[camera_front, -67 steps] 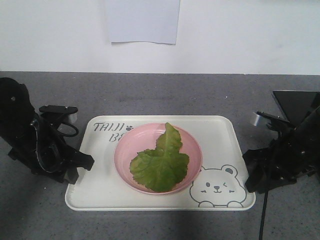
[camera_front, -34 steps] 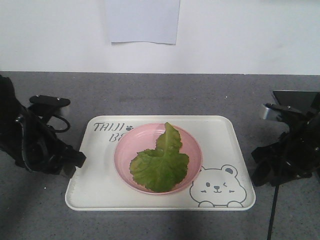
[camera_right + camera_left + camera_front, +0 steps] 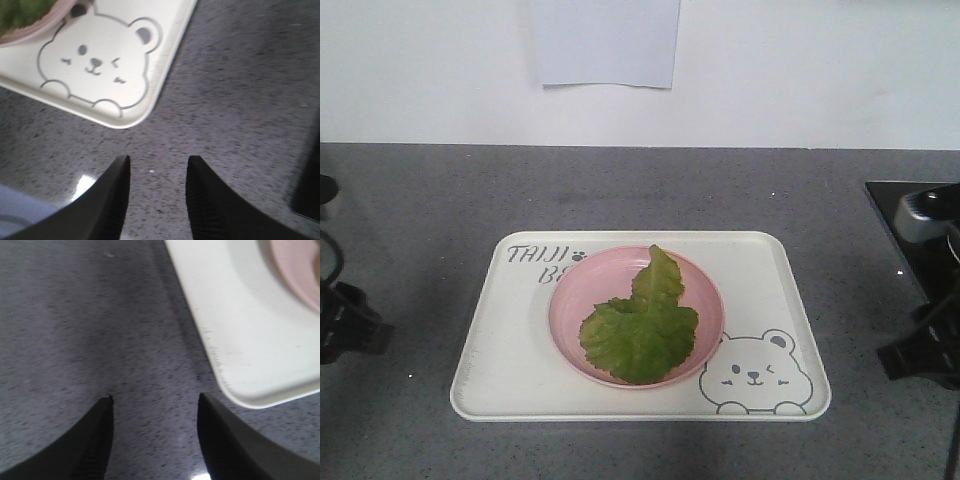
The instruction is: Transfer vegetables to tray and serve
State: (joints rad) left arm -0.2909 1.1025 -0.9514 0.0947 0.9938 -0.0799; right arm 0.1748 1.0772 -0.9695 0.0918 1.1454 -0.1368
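1. Judging progress: the lettuce leaf (image 3: 642, 325) lies flat in the pink plate (image 3: 582, 300), and the plate sits inside the tray (image 3: 490, 370), roughly at its centre. So the leaf is on the tray only by way of the plate; I can't say whether that counts as transferred.
2. Tray rests flat on the grey table (image 3: 650, 190), bear drawing (image 3: 755, 375) at its 4 o'clock corner, "TAIJI" lettering (image 3: 532, 255) at 10 o'clock.
3. My left gripper (image 3: 155, 405): jaws spread apart, nothing between them, over bare table beside the tray's corner, not touching it. In the front view the left arm (image 3: 345, 325) is only a dark shape at 9 o'clock, well apart from the tray.
4. My right gripper (image 3: 157, 167): jaws parted too, holding nothing, over bare table just off the bear corner of the tray (image 3: 150, 95). In the front view the right arm (image 3: 925, 350) is at 3 o'clock, clear of the tray.
5. Done, as I judge it: leaf on plate, plate on tray.
6. Left, as I judge it: the serve step. Neither gripper has a hold on the tray, so nothing is being carried now. If the leaf must lie on the tray itself, that also remains.
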